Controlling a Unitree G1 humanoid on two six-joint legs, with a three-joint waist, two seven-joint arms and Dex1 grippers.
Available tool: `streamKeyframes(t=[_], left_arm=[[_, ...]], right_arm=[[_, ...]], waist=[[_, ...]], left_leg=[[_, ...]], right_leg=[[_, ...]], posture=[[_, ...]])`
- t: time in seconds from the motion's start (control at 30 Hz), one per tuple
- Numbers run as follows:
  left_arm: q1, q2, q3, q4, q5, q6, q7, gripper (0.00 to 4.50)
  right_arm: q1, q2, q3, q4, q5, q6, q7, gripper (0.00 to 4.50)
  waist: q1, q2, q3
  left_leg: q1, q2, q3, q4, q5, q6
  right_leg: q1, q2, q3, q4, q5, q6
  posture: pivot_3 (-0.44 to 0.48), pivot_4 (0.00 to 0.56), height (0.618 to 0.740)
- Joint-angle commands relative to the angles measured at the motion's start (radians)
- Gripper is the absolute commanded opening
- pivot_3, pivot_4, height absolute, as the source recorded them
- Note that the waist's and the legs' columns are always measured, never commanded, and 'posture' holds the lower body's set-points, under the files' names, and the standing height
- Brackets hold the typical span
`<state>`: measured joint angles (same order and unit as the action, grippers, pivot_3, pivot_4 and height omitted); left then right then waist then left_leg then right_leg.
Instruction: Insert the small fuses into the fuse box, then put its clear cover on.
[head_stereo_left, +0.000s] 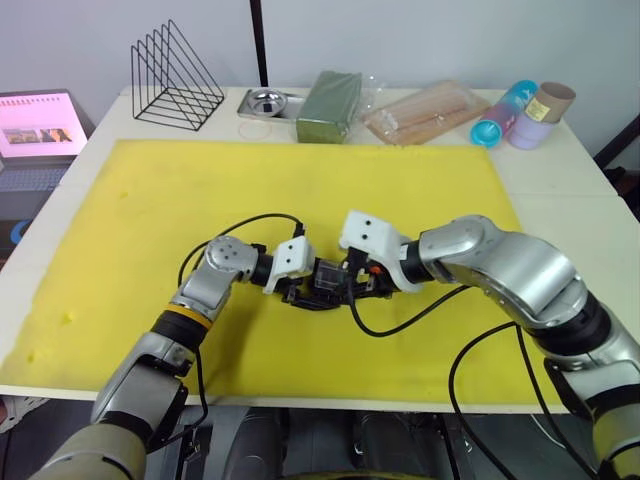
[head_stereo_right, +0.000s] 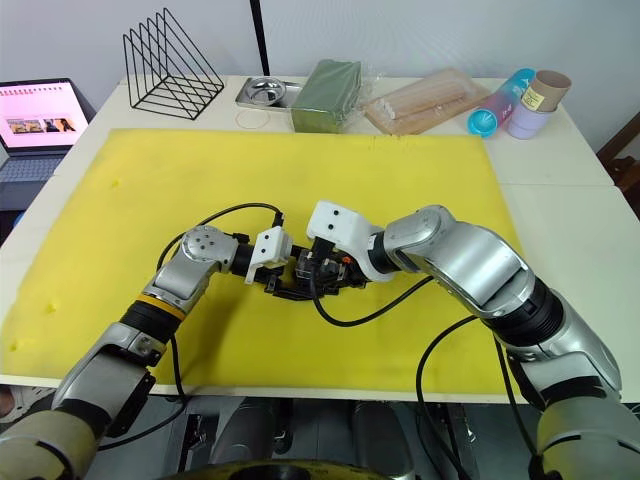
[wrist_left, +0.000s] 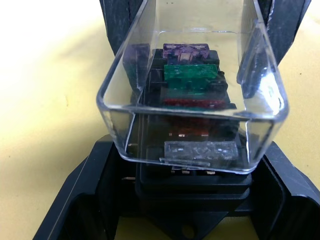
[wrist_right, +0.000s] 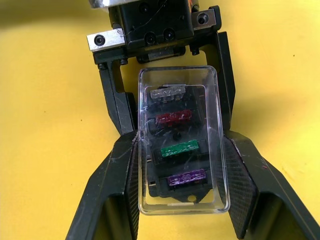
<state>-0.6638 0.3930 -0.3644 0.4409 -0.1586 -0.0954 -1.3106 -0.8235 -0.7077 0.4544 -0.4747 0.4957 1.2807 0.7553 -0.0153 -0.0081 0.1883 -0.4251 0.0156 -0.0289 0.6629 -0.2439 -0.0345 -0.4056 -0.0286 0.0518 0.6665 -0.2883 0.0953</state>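
Note:
At the middle of the yellow mat (head_stereo_left: 150, 200) my two grippers meet from opposite sides around the black fuse box (wrist_left: 192, 192). My left gripper (wrist_left: 187, 165) is shut on the box's sides. The clear cover (wrist_right: 210, 125) sits over the box, and my right gripper (wrist_right: 182, 170) is shut on the cover's long sides. Through the cover I see the small fuses seated in a row: grey (wrist_right: 168, 93), red (wrist_right: 173, 118), green (wrist_right: 179, 149) and purple (wrist_right: 186, 177). From the head views the box (head_stereo_left: 318, 283) is mostly hidden between the fingers.
Along the table's far edge stand a black wire rack (head_stereo_left: 176, 78), a metal tray (head_stereo_left: 268, 102), a green packet (head_stereo_left: 330, 105), a clear bag of sticks (head_stereo_left: 425, 112) and coloured cups (head_stereo_left: 520, 112). A laptop (head_stereo_left: 38, 125) sits at the far left. Black cables loop over the mat.

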Motion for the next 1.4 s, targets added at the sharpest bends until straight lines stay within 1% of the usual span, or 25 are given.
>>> streamKeyframes(t=[0.03, 0.4, 0.63, 0.67, 0.7, 0.77, 1.4], left_arm=[[0.002, -0.001, 0.019, -0.015, 0.005, -0.002, -0.002, 2.83], [0.004, -0.005, 0.02, -0.02, 0.005, 0.001, 0.002, 2.83], [0.008, -0.007, 0.021, -0.027, 0.006, 0.004, 0.006, 2.83], [0.008, -0.008, 0.021, -0.027, 0.006, 0.004, 0.006, 2.83], [0.01, -0.008, 0.021, -0.029, 0.005, 0.005, 0.007, 2.83], [0.011, -0.009, 0.02, -0.031, 0.006, 0.006, 0.007, 2.83], [0.023, -0.016, 0.023, -0.05, 0.007, 0.022, 0.006, 2.83]], right_arm=[[0.007, 0.005, 0.028, 0.015, 0.011, 0.011, 0.026, 1.81], [-0.03, -0.035, 0.091, 0.065, -0.053, -0.066, 0.095, 1.81], [-0.026, -0.048, 0.098, 0.061, -0.072, -0.078, 0.124, 1.81], [-0.026, -0.048, 0.098, 0.06, -0.075, -0.079, 0.126, 2.54], [-0.025, -0.048, 0.097, 0.057, -0.077, -0.08, 0.128, 2.78], [-0.027, -0.047, 0.095, 0.058, -0.081, -0.079, 0.132, 3.46], [-0.065, -0.034, 0.054, 0.095, -0.101, -0.086, 0.132, 3.46]], waist=[[0.0, 0.0, 0.0], [0.0, 0.0, 0.0], [0.001, 0.0, 0.0], [0.002, 0.0, 0.0], [0.002, 0.0, 0.0], [0.001, 0.0, 0.0], [0.002, 0.0, 0.0]], left_leg=[[0.0, 0.0, 0.0, 0.0, 0.0, 0.0], [0.0, 0.0, 0.0, 0.0, 0.0, 0.0], [0.0, 0.0, 0.0, 0.0, 0.0, 0.0], [0.0, 0.0, 0.0, 0.0, 0.0, 0.0], [0.0, 0.0, 0.0, 0.0, 0.0, 0.0], [0.0, 0.0, 0.0, 0.0, 0.0, 0.0], [0.0, 0.0, 0.0, 0.0, 0.0, 0.0]], right_leg=[[0.0, 0.0, 0.0, 0.0, 0.0, 0.0], [0.0, 0.0, 0.0, 0.0, 0.0, 0.0], [0.0, 0.0, 0.0, 0.0, 0.0, 0.0], [0.0, 0.0, 0.0, 0.0, 0.0, 0.0], [0.0, 0.0, 0.0, 0.0, 0.0, 0.0], [0.0, 0.0, 0.0, 0.0, 0.0, 0.0], [0.0, 0.0, 0.0, 0.0, 0.0, 0.0]], posture=[[0.0, 0.15, 0.74], [0.0, 0.15, 0.74], [0.0, 0.15, 0.74], [0.0, 0.15, 0.74], [0.0, 0.15, 0.74], [0.0, 0.15, 0.74], [0.0, 0.15, 0.74]])
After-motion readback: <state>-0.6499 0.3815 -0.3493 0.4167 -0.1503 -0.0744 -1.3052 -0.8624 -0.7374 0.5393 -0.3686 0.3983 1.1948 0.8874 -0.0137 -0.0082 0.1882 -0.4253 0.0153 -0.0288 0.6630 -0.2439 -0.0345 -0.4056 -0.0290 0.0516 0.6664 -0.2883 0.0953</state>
